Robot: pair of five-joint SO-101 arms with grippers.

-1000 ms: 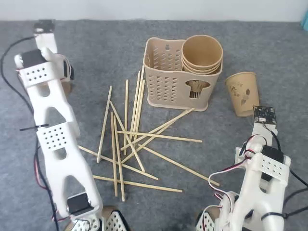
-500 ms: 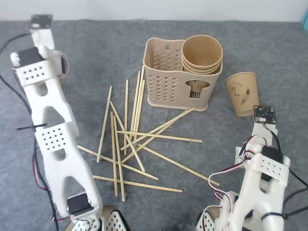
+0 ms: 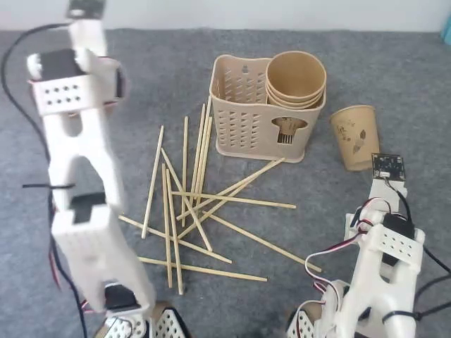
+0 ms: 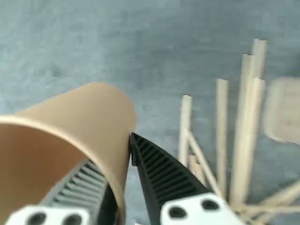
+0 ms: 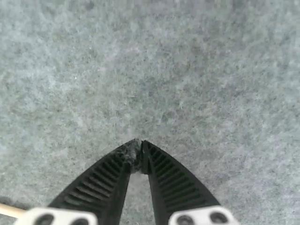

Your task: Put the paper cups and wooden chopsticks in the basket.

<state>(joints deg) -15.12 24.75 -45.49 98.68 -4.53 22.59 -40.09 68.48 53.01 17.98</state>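
— What is being gripped by the left gripper [image 4: 112, 157]?
— A paper cup [image 4: 79, 117] is being pinched by its wall at the rim, one finger inside and one outside. It is being held above the grey mat [image 4: 93, 37], well apart from the basket [image 3: 243, 105], with the scattered wooden chopsticks [image 3: 187, 197] between.
— And the right gripper [image 5: 137, 152]?
— It is being held shut on nothing, over the mat.
— How is this step best done?
— The cup should probably be centred over the stacked cups [image 3: 296, 74] and turned base-down before being released.
— Which way is it pointing?
— The mouth is being faced towards the wrist, the base away; the long axis is lying tilted, roughly along the fingers.
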